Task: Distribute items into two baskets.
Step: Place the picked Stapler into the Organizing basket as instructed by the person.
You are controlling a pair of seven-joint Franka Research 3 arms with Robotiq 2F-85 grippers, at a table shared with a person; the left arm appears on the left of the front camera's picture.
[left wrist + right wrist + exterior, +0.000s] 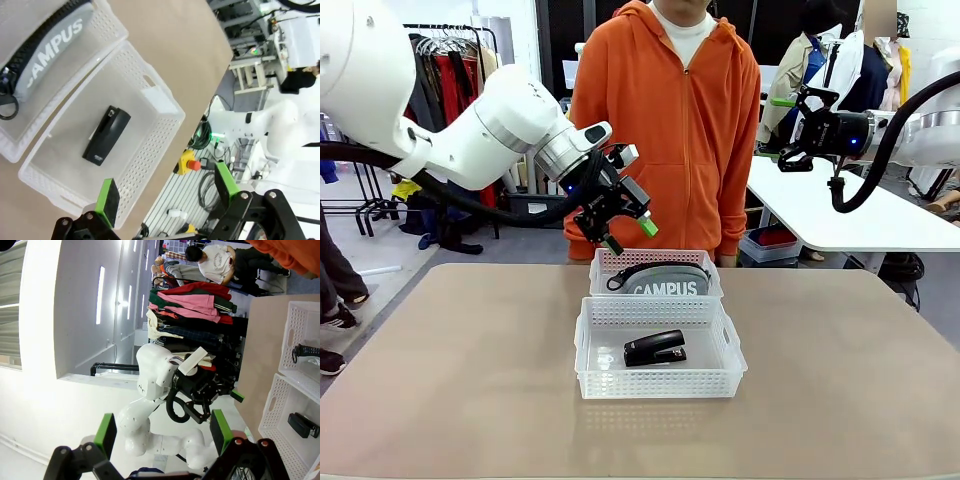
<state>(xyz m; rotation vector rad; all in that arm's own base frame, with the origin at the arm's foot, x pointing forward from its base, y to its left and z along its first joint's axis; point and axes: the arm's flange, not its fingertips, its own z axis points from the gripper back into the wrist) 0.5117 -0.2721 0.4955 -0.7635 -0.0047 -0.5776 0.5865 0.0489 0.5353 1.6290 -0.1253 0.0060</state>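
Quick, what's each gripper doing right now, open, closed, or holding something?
Left gripper: open, empty, raised above the far translucent white lattice basket.
Right gripper: open, empty, held high off to the right side.

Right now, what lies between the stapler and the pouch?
In the front view, only the touching basket walls separate stapler from pouch.
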